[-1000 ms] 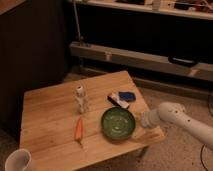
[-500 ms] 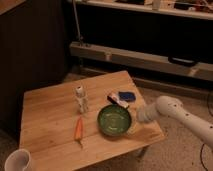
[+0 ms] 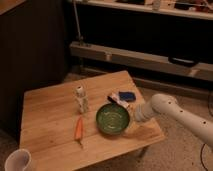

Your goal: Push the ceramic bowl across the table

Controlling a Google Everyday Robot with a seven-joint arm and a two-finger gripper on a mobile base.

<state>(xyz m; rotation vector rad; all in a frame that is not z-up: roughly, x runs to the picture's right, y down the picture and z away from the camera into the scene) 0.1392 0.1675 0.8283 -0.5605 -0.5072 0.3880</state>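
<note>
Green-glazed, pale-flecked ceramic bowl (image 3: 113, 119) upright on the table (image 3: 47, 107), in the front right part of the light plank top, close to the front edge. Holds nothing visible inside. Just left of it, an orange carrot (image 3: 78, 129), lying lengthwise toward the front edge, near the rim but apart from it. Behind the carrot, a small pale bottle (image 3: 81, 99), upright, near the middle of the top. Behind the bowl, toward the right rear edge, a blue object (image 3: 127, 95) beside a small white-and-dark item (image 3: 114, 98), both just beyond the rim; cannot tell whether touching it. At the lower left corner of the view, a white cup (image 3: 18, 161), mouth up, contents not readable; cannot tell what it stands on. At the bowl's right side, the gripper (image 3: 134, 115), low over the tabletop, right at the rim; cannot tell whether clenched or released. Behind it, the white arm (image 3: 175, 109), reaching in from the right, bent at a rounded joint, forearm slanting away toward the lower right. Beyond the table, a long low shelf (image 3: 145, 57) against a dark wall.
</note>
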